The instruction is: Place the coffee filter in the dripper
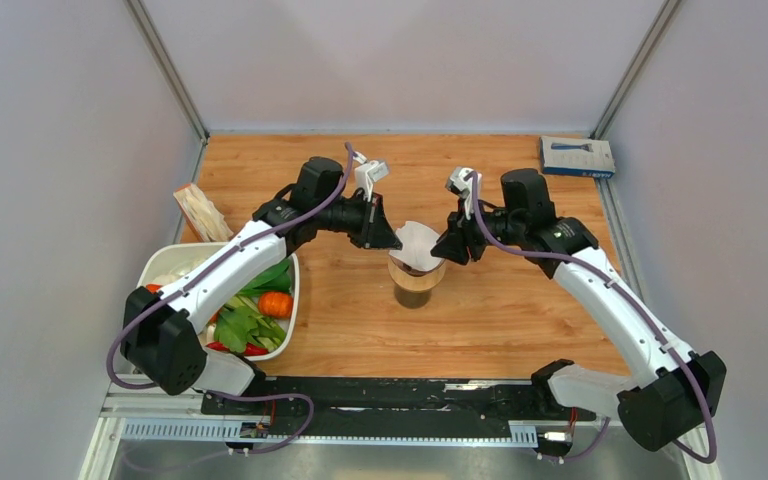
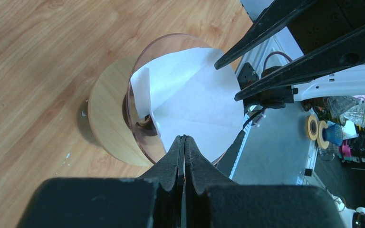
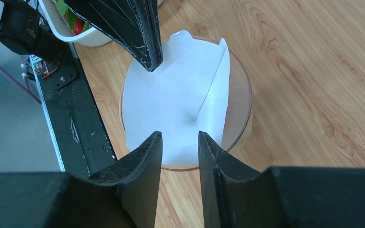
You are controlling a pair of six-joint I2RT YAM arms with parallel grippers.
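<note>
On a wooden table [image 1: 520, 320], the coffee filter [image 3: 171, 104] is being pinched by the left gripper [image 2: 184, 140], right gripper [image 3: 179, 137] half-open, for even seating in the dripper [image 2: 107, 114].

Coffee filter [image 3: 171, 104]: white paper, partly opened, one fold standing up, seated inside the dripper [image 3: 243, 102], upper edge above the rim. Dripper: clear cone, round tan ring base, upright, mid-bench [image 1: 520, 310].

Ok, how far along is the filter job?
Mostly done: the coffee filter sits inside the dripper, one fold standing up. In hand: the left hand is pinched shut on its edge, and the right hand is open over the opposite edge. To do: probably spread the paper against the wall, then let go.
</note>
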